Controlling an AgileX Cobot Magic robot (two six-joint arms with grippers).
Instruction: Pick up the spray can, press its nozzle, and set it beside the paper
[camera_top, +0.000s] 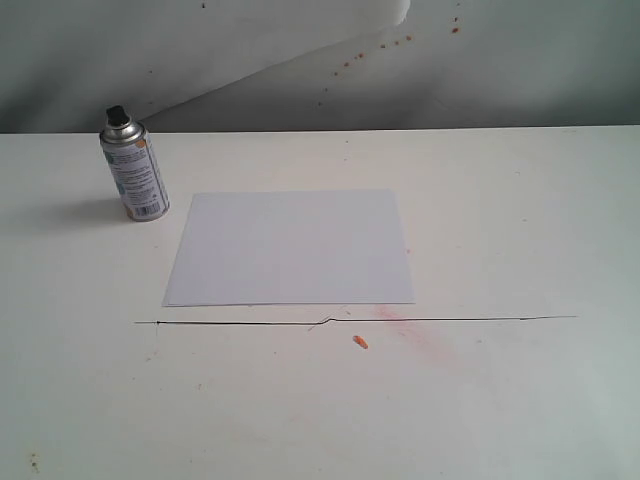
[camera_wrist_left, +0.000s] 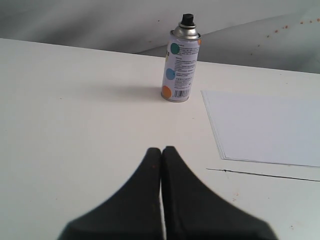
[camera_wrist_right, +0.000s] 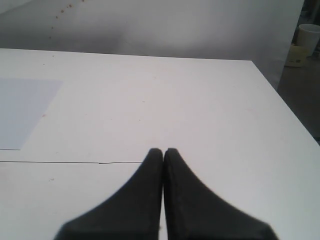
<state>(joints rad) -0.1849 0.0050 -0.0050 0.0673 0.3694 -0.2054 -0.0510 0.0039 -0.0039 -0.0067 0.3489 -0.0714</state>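
while the spray can (camera_top: 134, 165) stands upright just beside the paper (camera_top: 290, 247), the left gripper (camera_wrist_left: 161, 149) and right gripper (camera_wrist_right: 163, 150) keep fingers pressed together, empty.

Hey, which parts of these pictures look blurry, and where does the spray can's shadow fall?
Exterior view: soft, even light; the spray can throws a faint shadow leftward on the table. Left wrist view: the shut left tool is blurred up close, the can beyond it sharp. Right wrist view: the right tool is equally out of focus, and the paper looks bluish.
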